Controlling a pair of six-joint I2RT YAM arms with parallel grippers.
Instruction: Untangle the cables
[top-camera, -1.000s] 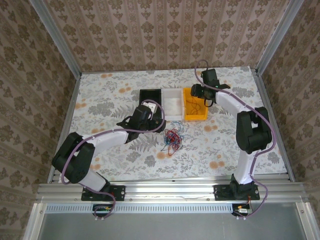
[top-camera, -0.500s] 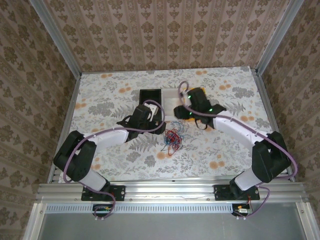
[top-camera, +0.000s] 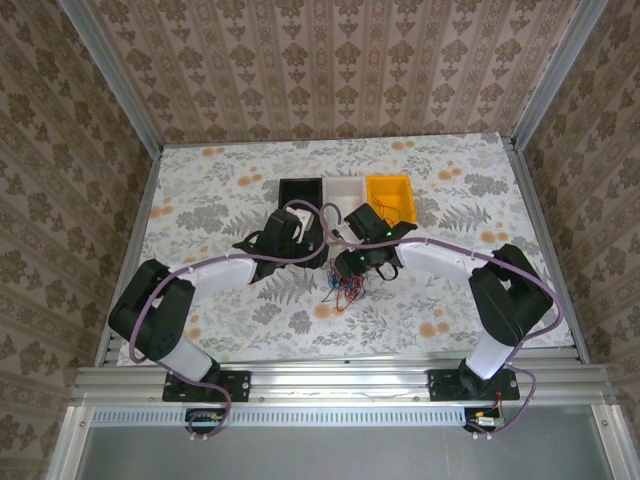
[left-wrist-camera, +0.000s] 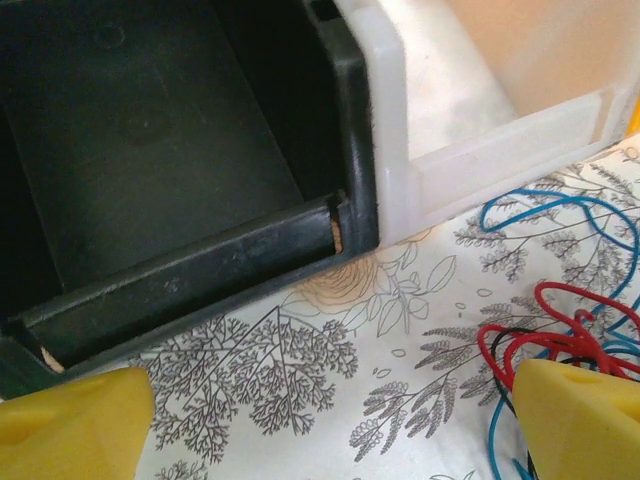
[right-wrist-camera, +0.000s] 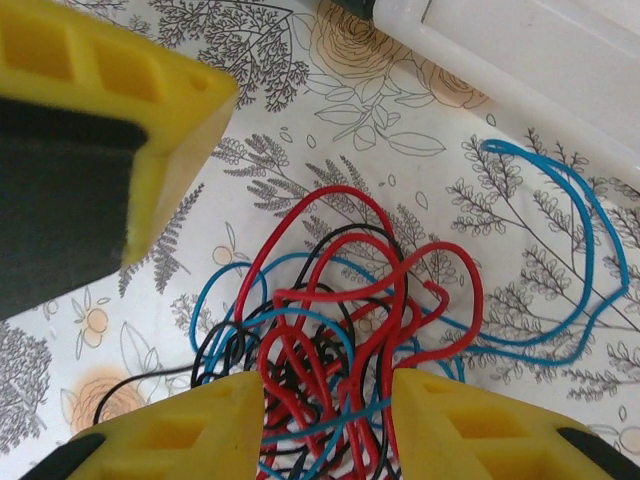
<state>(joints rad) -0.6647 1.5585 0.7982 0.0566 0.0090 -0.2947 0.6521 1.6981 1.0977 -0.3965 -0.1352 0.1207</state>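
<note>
We find the cables (top-camera: 346, 288) — a loose knot of red, blue and dark wires — near the middle of the table (top-camera: 200, 200), just on the near-edge side of a row made up of a black bin (top-camera: 300, 192), a white bin (top-camera: 345, 185) and a yellow bin (top-camera: 392, 180). The right gripper (right-wrist-camera: 327, 430) sits low over the knot, fingers parted, red and blue strands running between them unpinched. The left gripper (left-wrist-camera: 320, 435) is released too — fingers wide apart, facing the black bin's near wall, with the wires just beside one fingertip. One blue loop strays toward the white bin.
</note>
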